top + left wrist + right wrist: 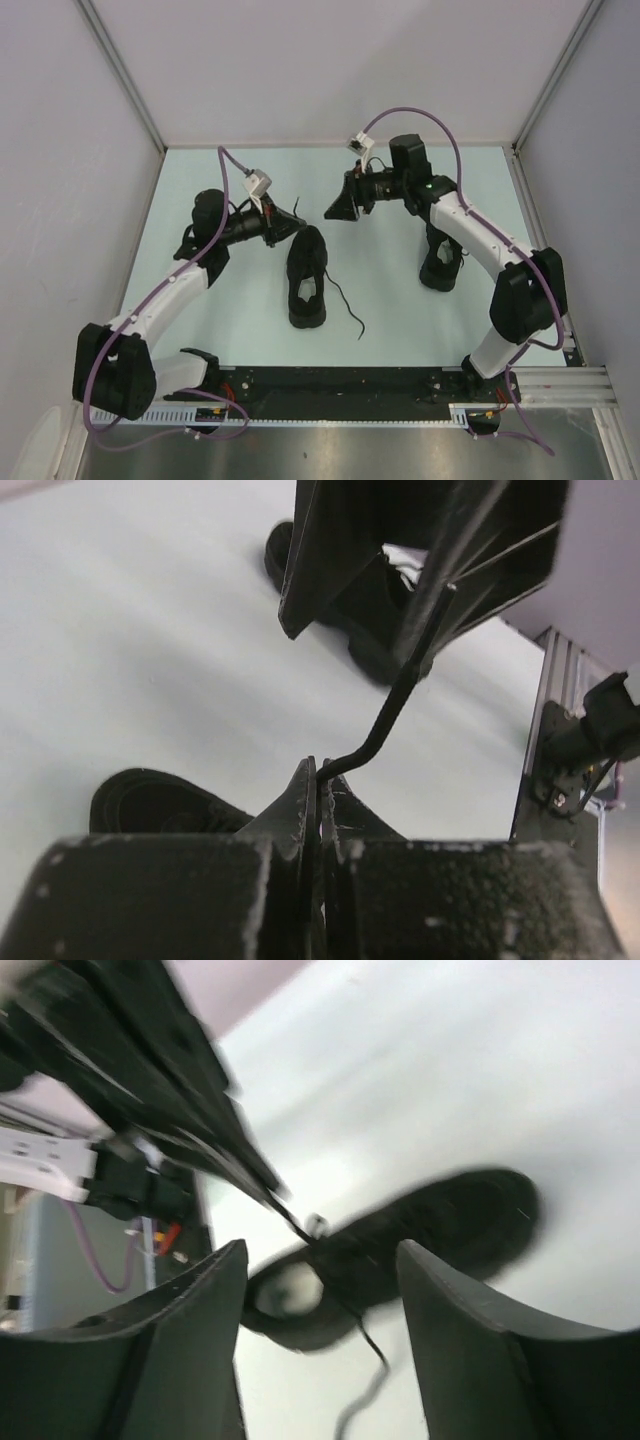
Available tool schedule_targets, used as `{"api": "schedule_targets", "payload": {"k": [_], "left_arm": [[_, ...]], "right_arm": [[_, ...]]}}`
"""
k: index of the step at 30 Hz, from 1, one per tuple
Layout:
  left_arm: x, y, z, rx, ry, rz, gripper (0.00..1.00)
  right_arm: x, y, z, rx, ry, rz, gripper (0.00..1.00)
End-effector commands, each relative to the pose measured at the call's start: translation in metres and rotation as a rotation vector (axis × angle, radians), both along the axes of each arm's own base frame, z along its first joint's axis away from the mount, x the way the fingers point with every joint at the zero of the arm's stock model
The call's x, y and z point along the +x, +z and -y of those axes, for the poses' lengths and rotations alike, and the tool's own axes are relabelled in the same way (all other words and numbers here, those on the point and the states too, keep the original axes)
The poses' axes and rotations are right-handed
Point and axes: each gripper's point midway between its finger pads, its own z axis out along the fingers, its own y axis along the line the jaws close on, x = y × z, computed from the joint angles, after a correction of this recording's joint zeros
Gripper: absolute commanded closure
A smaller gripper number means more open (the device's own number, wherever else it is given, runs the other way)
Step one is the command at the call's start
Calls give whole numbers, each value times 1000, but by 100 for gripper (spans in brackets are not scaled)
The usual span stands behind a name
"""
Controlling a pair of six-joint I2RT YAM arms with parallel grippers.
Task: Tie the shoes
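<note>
Left gripper [320,780] pinches the thin black lace [395,695], likely limp and slippery, best held near its end. Right gripper [322,1255] stands apart, empty. Soft-looking, light all-black low-top sneaker [307,278] lies on the pale worktop [400,300], just beside the left gripper.

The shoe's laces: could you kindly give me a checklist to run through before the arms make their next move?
1. Grip: left gripper shut on the held lace: ok.
2. Release: right gripper jaws open: ok.
3. Clearance: held lace free of the right gripper: cannot tell.
4. Pose: shoe upright on the table: ok.
5. Access: second lace lying loose on the table beside the shoe: ok.
6. Bow tied: not ok.
</note>
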Motion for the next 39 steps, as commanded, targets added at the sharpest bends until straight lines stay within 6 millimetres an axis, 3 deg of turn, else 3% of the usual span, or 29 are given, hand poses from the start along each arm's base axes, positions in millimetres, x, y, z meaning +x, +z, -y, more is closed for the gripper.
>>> {"api": "schedule_targets", "payload": {"k": [1,4,7,10,15,23,36,39], "left_arm": [[-5,48,-1,-91,-5,82,100],[-5,55,-2,-104,8,87,100],[-1,64,-6,-118,35,100,100],[6,70,-14,-134,81,100,100],[12,76,-20,-150,110,91,100],[15,68,-21,-133,116,81,100],[14,67,-20,-128,100,78,100],[15,66,-20,-127,101,78,100]], "right_arm": [[-5,-24,39,-139,-32,50,32],[-23,-69,51,-233,0,-23,30],[-38,-102,54,-298,15,-75,29],[-52,-123,49,-340,37,-101,28],[-68,-148,38,-384,58,-101,27],[-85,-186,24,-438,59,-115,30],[-66,-230,13,-490,-6,-84,36],[-65,-233,15,-501,-9,-83,46]]}}
